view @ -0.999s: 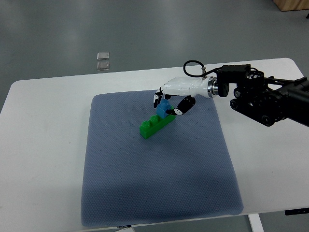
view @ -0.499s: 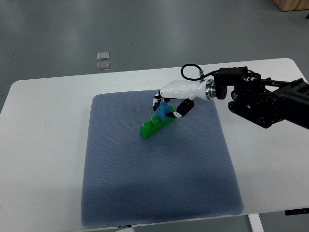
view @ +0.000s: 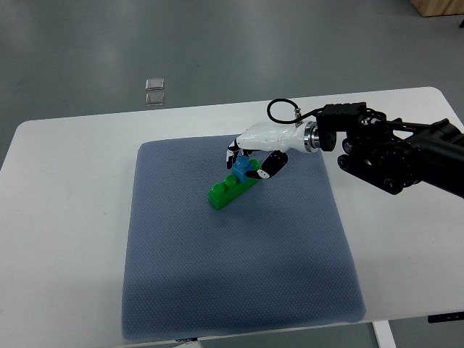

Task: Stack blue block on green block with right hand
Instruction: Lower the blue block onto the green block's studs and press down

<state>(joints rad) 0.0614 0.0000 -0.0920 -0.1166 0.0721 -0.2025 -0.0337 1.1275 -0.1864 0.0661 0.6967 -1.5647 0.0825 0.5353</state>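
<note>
The right hand (view: 250,151) has slid a little to the left since a moment ago, its fingers curled around the blue block (view: 242,168). The block now sits on the far end of the green block (view: 232,188) just under the hand, so stacking looks almost done. The blue mat (view: 217,290) lies open all around, with edges far off.

**White table on a grey floor**

A white table (view: 65,217) with rounded corners fills the lower part of the view. A blue-grey textured mat (view: 232,275) covers its middle, leaving bare white margins left and right. Beyond the table's far edge lies a smooth grey floor (view: 217,43), softly lit. Two small pale square tiles (view: 154,90) sit on it, near the table's far edge. A wooden corner (view: 438,7) shows far right of the tiles.
</note>
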